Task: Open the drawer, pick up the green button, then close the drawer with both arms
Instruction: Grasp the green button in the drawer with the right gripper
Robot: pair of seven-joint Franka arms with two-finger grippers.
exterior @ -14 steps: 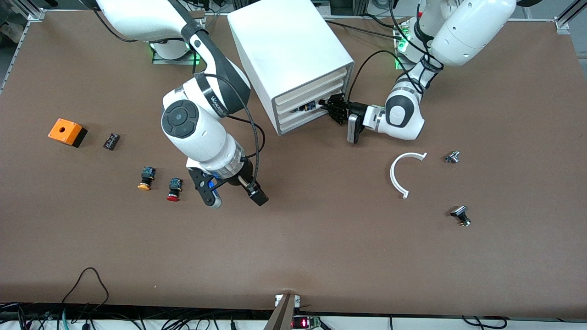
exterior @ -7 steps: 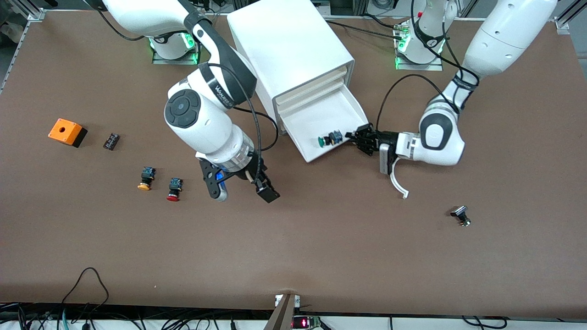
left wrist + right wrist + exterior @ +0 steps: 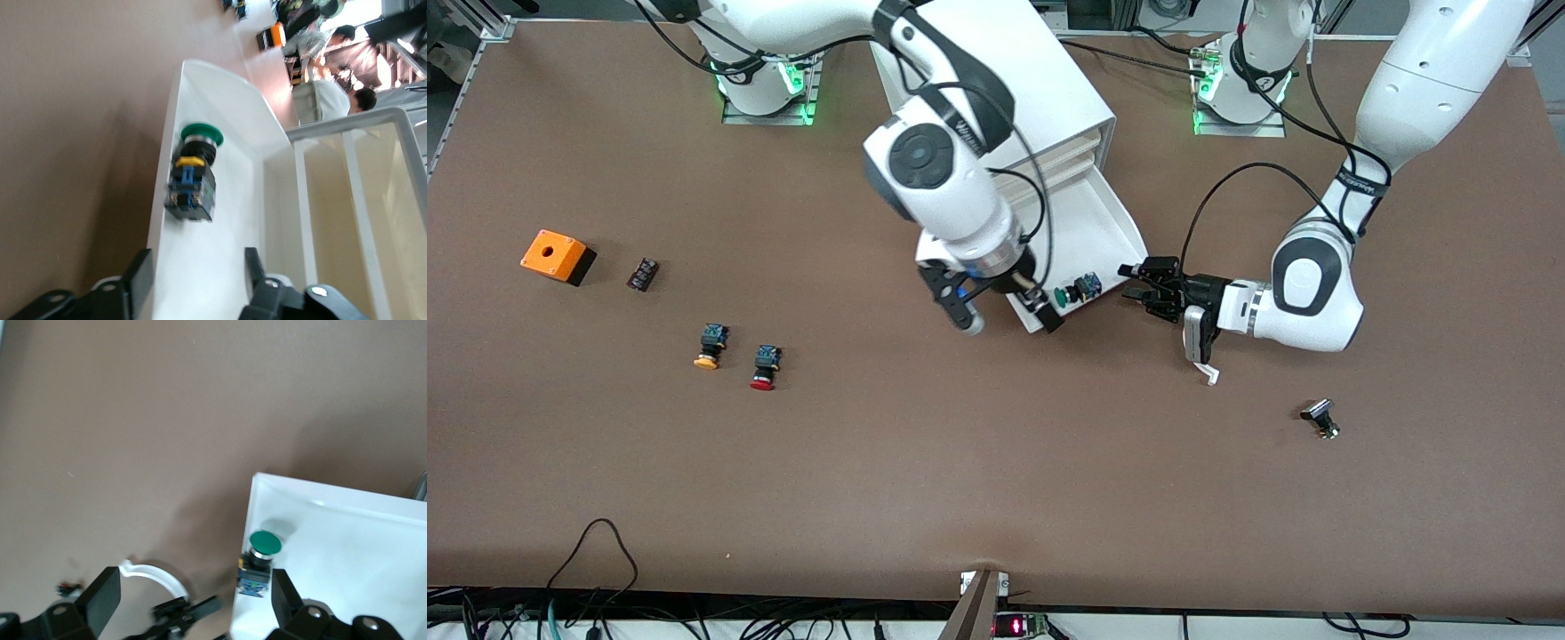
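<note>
— Button (image 3: 1076,290): where is it, and who takes it?

— In the pulled-out drawer (image 3: 1089,222), lying on its side just inside the front wall, toward the corner nearest the front camera. The right gripper (image 3: 1007,318) hangs over that corner, at about eight o'clock from the button, with its fingers spread wide and nothing in them. I'd give it the pick.

— How should it go in?

— Shift toward two o'clock until the body sits between the fingers, then descend clear of the wall and close across the black-and-blue block, not the round cap, which would probably slip.

— And the other one?

— The left gripper (image 3: 1129,283) sits low at three o'clock from the button, just off the drawer's front, fingers apart and empty. It should wait.

— The button's looks?

— Round green cap, black collar, a yellow tab, blue block. The white cabinet (image 3: 1058,98) stands at eleven o'clock from it.
</note>
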